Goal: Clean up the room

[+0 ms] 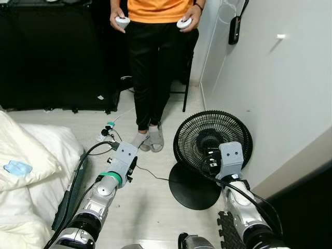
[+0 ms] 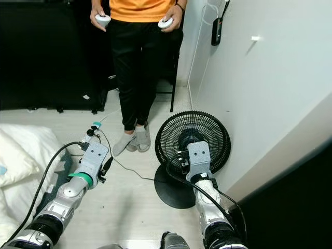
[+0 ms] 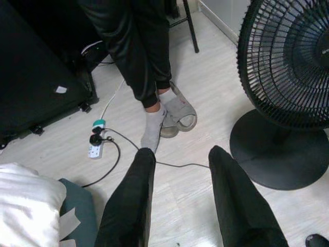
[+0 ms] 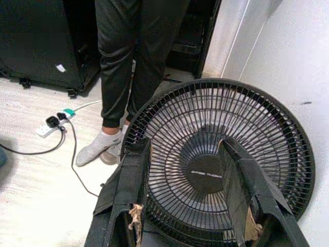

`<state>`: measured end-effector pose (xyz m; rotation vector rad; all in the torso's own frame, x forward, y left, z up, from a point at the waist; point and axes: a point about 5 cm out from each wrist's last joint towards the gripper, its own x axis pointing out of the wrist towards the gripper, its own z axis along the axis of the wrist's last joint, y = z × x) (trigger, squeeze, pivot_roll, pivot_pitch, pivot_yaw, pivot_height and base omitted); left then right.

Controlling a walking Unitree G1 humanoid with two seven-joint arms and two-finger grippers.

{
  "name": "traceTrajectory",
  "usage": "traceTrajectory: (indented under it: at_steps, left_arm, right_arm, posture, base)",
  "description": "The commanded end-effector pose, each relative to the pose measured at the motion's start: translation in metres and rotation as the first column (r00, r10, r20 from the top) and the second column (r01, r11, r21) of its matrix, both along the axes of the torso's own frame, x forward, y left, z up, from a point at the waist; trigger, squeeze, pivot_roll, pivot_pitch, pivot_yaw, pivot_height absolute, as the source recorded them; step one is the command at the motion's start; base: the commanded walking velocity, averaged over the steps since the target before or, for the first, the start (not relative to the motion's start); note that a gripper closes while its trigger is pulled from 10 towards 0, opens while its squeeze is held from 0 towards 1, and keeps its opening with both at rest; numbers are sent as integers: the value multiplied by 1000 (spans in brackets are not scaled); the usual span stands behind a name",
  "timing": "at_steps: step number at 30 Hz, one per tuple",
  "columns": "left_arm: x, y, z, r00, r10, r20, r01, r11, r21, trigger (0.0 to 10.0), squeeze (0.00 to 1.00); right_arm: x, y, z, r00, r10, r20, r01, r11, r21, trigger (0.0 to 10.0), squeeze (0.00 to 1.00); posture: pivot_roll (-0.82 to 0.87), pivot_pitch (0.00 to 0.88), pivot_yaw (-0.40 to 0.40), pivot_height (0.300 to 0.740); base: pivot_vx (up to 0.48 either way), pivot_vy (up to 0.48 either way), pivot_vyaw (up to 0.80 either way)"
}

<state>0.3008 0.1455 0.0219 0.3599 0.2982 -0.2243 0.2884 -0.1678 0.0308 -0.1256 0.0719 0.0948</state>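
While both fingers pairs gape empty, black fan [image 4: 205,170] sits just beyond right fingers [image 4: 241,190].

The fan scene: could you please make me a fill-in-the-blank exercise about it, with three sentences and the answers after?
1. The black fan stands on the floor beside a white ____.
2. The right gripper is held in front of the fan with its fingers ____.
3. The person in the orange top holds a white controller in each ____.

Missing words: wall; open; hand
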Motion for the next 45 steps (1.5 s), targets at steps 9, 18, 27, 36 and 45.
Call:
traceTrajectory:
  at_steps: [9,18,27,36,45]
  left_arm:
    - [-16,3,-25,985,-72,-156,83,994,70,10000,0]
    - [-33,10,-40,968,-103,-229,129,986,102,10000,0]
    - [-28,7,-36,972,-110,-207,134,986,103,10000,0]
    - [-28,8,-35,973,-113,-203,136,986,101,10000,0]
    - [-28,7,-35,972,-118,-202,141,985,103,10000,0]
  right_arm:
    - [-15,5,-23,992,43,-120,-44,999,-5,10000,0]
    - [-28,3,-36,985,29,-171,-27,1000,12,10000,0]
    - [-18,1,-26,991,28,-132,-30,999,-17,10000,0]
    - [-19,-1,-27,991,26,-131,-30,999,-32,10000,0]
    - [-19,-1,-27,991,25,-131,-30,999,-36,10000,0]
  posture:
    - [-54,0,49,740]
    - [-56,0,52,740]
    - [-56,0,50,740]
    - [-57,0,51,740]
    - [-58,0,52,740]
  base:
    - [0,0,747]
    - [0,0,738]
    - [0,0,498]
    - [0,0,674]
    - [0,0,656]
